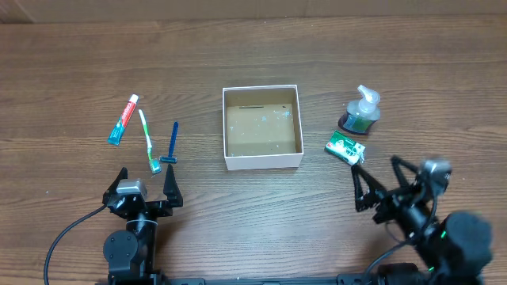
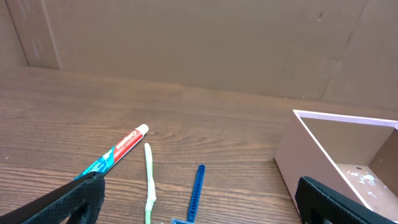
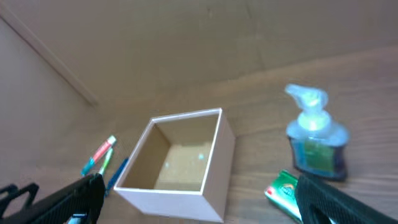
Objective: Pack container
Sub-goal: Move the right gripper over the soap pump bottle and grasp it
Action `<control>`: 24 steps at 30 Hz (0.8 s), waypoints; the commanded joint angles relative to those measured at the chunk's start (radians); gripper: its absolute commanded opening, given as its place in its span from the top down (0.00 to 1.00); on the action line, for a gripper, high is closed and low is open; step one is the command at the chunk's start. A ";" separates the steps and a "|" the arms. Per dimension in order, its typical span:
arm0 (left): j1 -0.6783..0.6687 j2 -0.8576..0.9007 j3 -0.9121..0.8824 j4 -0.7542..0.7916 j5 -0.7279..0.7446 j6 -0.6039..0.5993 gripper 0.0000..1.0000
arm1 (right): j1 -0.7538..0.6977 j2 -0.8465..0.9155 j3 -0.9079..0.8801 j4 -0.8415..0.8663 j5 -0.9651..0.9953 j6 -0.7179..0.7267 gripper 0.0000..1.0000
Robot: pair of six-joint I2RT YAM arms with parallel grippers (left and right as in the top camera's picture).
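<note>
Starting empty: left gripper (image 1: 145, 186) and right gripper (image 1: 375, 170) are both standing wide open, holding nothing, with the box (image 1: 263, 161) sitting centred ahead of them. I'm aiming left at the razor (image 1: 170, 144), planning on straddling its thin handle crosswise and going low so it isn't slipping out.

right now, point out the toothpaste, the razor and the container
toothpaste (image 1: 123, 121), overhead view, middle of the tube
razor (image 1: 173, 141), overhead view, blue handle
container (image 1: 263, 161), overhead view, near white wall
</note>
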 commanded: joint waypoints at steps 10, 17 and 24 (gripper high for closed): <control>-0.003 -0.010 -0.005 -0.001 -0.013 0.016 0.00 | -0.003 0.905 0.727 -0.517 0.182 -0.266 0.00; -0.003 -0.010 -0.005 -0.001 -0.013 0.016 0.00 | -0.004 1.145 0.730 -0.466 0.169 -0.265 0.00; -0.003 -0.010 -0.005 -0.001 -0.013 0.016 0.00 | -0.003 1.187 0.730 -0.352 0.238 -0.174 0.00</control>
